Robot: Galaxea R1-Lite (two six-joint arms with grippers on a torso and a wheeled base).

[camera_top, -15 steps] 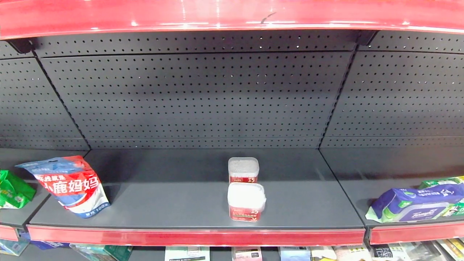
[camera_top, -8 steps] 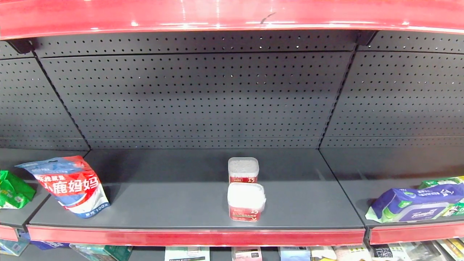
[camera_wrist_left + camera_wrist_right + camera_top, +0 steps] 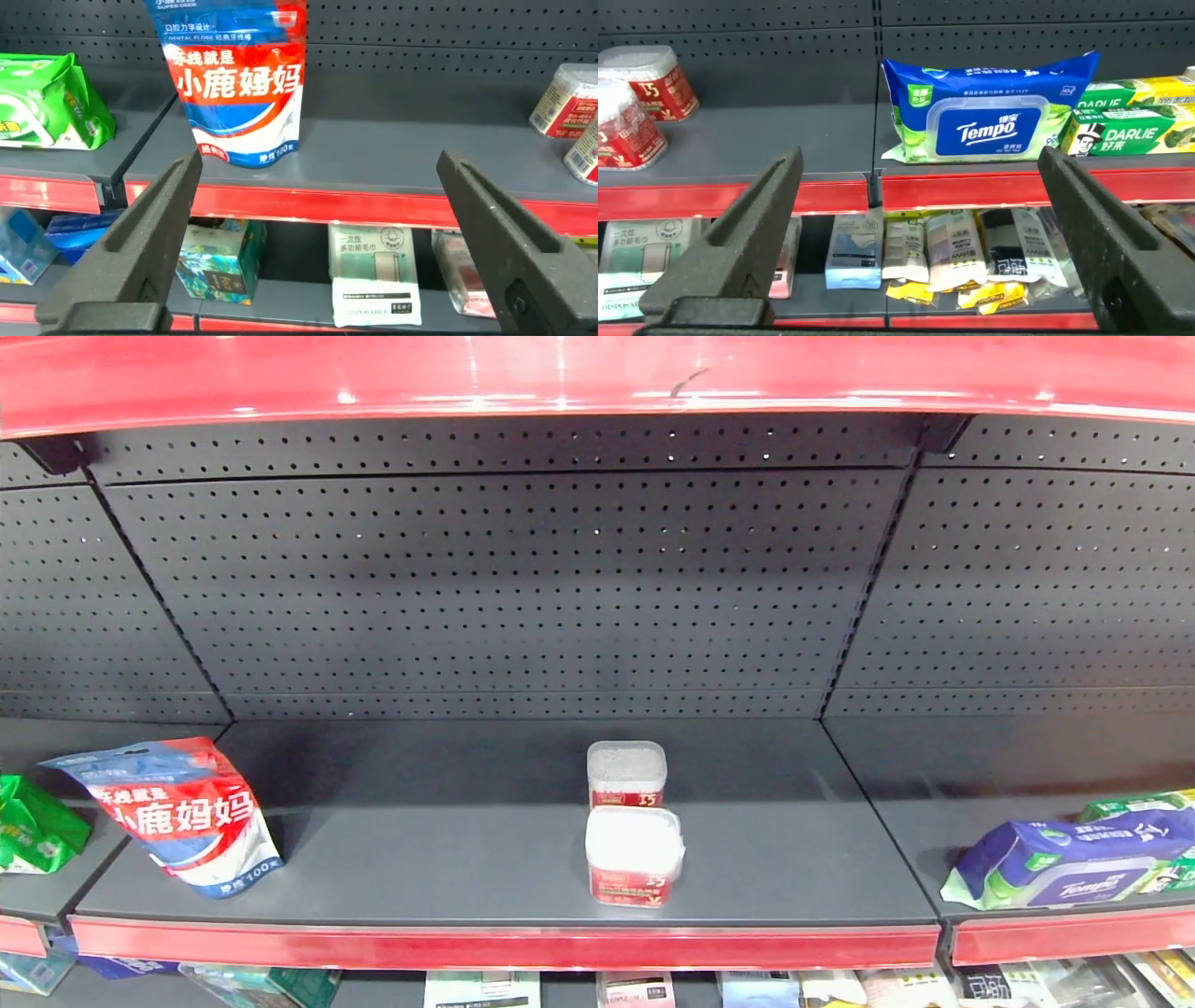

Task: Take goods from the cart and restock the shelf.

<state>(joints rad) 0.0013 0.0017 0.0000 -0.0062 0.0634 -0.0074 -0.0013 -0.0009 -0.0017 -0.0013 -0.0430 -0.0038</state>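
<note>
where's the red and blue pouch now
In the head view, the red and blue plastic pouch stands far left on the grey shelf, beside a green pack.

Open shelf (image 3: 420,859) flanking jars (image 3: 633,854)

On the dark shelf (image 3: 448,859) a white-lidded, red-labelled front tub (image 3: 635,856) stands upright just before a matching rear tub (image 3: 626,773), with a red-and-blue pouch (image 3: 182,812) well to their left.
</note>
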